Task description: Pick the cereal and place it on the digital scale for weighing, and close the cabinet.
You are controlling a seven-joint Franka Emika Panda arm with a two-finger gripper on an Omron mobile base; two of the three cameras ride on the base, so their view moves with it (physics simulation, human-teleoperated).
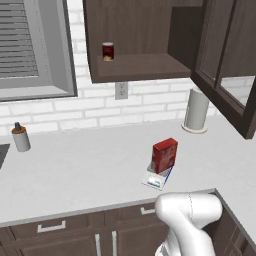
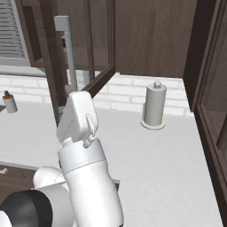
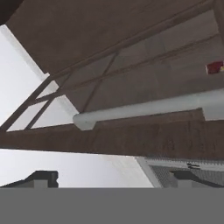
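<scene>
Cereal [image 1: 164, 155], a red box, stands upright on the scale [image 1: 158, 178], a flat white device lying on the pale counter [image 1: 75, 165] near its front edge. Above and behind it you see the dark brown cabinet [image 1: 135, 67] open, a small dark red can [image 1: 108, 51] on its shelf. Its glass door [image 1: 227, 95] swings out to the right. In the hand view, the door's metal handle [image 3: 144, 110] runs across the frame close ahead of the gripper [image 3: 109, 178], whose jaws stand wide apart, holding nothing. A paper towel roll [image 1: 196, 111] stands by the wall, right of the cereal. A small bottle [image 1: 20, 137] sits far left.
</scene>
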